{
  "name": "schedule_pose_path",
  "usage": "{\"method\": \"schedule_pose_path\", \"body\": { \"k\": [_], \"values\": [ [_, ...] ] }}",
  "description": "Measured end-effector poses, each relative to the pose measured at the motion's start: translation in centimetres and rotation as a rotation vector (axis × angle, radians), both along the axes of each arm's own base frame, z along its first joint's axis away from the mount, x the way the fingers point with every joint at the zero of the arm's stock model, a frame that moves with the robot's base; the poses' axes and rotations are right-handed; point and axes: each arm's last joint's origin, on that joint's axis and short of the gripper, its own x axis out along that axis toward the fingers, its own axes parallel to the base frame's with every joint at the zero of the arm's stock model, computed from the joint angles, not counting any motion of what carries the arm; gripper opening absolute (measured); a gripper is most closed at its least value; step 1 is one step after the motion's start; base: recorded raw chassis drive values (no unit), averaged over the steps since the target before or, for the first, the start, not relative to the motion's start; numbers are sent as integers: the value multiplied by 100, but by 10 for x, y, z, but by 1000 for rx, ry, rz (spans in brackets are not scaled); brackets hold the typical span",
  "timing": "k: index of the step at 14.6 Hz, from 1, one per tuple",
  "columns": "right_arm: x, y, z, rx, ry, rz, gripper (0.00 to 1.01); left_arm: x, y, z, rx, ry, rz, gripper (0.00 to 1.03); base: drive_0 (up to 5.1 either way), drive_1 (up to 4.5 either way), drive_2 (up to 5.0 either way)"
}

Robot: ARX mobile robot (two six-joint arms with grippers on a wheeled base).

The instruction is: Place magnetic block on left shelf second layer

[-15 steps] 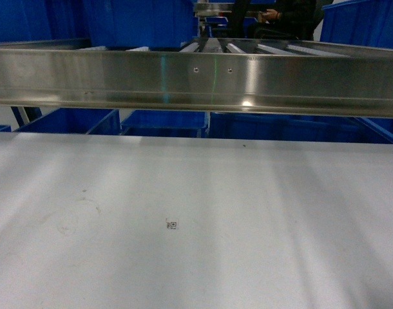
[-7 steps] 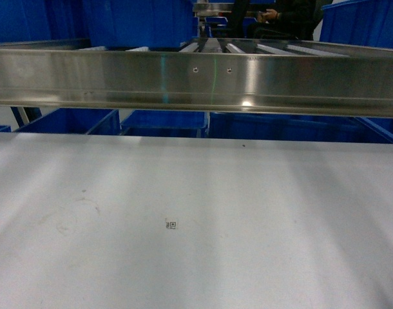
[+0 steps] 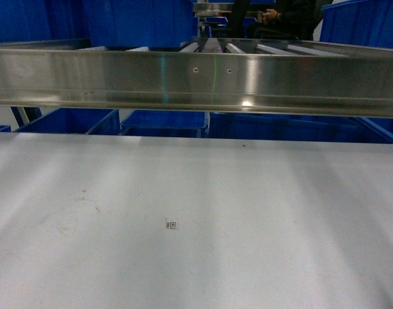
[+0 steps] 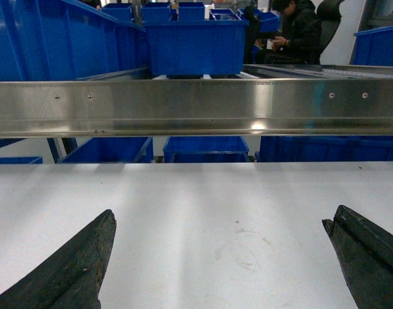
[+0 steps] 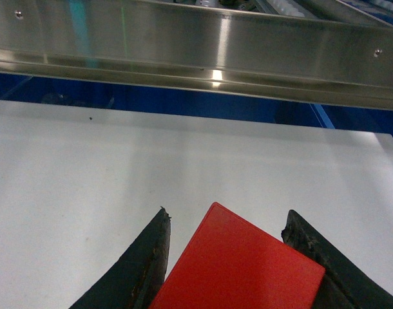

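- One magnetic block (image 5: 238, 264) sits clamped between the right gripper (image 5: 232, 257) fingers, above the white tabletop (image 5: 119, 167).
- Left gripper (image 4: 219, 257) hangs with fingers wide apart, holding nothing.
- Steel rail (image 3: 196, 80) crosses ahead, blue crates (image 4: 193, 45) behind it.

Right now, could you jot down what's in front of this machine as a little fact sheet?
Surface: white tabletop, bare but for a tiny printed marker
Ahead: shiny steel rail of a rack, roller rails behind it
Storage: blue crates on and behind the rack
Left tool: open, holding nothing, above the tabletop
Right tool: shut on the red magnetic block
Person: seated behind the rack
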Motion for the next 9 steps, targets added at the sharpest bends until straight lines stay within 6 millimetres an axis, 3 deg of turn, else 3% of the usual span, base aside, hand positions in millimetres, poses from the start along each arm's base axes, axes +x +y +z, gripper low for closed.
{"method": "schedule_pose_path", "body": {
  "k": [9],
  "values": [
    [0, -1, 0, -1, 1, -8, 46, 0, 0, 0, 0, 0, 0, 98, -490, 254, 254]
  ]
}}
